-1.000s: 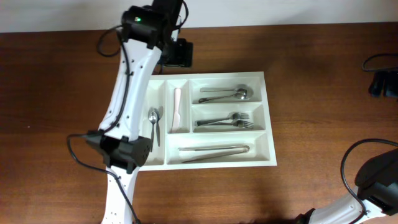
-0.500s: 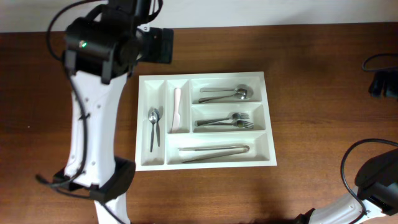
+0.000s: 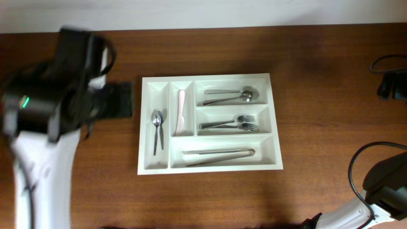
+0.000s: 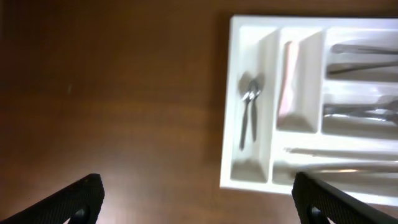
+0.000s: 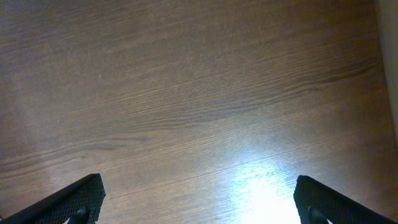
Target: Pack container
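Observation:
The container (image 3: 210, 168) is a white five-compartment tray in the middle of the table. It holds small spoons (image 3: 156, 130), a pale pink utensil (image 3: 180, 111), big spoons (image 3: 232, 97), forks (image 3: 232, 124) and long silver pieces (image 3: 219, 154). My left gripper (image 3: 117, 102) hovers just left of the tray, blurred. In the left wrist view the left gripper (image 4: 196, 193) is open and holds nothing, with the container (image 4: 249, 182) to its right. The right gripper (image 5: 196, 193) is open over bare wood.
My right gripper, with its cable (image 3: 391, 86), hovers at the table's far right edge. The right arm's base (image 3: 381, 184) sits at the front right corner. A pale wall runs along the back edge of the wooden table.
My left arm has swung from above the tray's back-left corner out to the left of the tray, and toward the front. The cutlery and the right arm have not moved.

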You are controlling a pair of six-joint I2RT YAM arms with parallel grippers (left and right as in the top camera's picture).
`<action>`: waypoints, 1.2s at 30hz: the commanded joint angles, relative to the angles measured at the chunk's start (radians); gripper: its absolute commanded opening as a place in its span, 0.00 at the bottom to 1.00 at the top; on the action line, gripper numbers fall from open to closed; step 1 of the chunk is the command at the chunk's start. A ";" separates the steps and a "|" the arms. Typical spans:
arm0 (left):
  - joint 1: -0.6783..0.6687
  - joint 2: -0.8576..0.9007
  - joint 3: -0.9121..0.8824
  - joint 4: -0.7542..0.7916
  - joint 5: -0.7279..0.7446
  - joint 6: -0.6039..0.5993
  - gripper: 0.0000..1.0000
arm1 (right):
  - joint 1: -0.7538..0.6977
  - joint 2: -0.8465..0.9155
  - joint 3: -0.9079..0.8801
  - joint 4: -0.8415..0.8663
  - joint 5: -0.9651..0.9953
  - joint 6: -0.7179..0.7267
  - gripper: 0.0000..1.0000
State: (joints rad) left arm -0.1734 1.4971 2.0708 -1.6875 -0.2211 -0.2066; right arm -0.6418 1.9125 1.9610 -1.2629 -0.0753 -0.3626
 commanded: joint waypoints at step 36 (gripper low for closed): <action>0.040 0.016 -1.129 1.043 0.277 -0.069 0.99 | -0.006 -0.002 0.000 0.000 0.002 0.008 0.99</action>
State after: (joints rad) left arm -0.1375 1.4563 0.9451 -0.6559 0.0402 -0.2707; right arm -0.6418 1.9125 1.9610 -1.2629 -0.0753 -0.3626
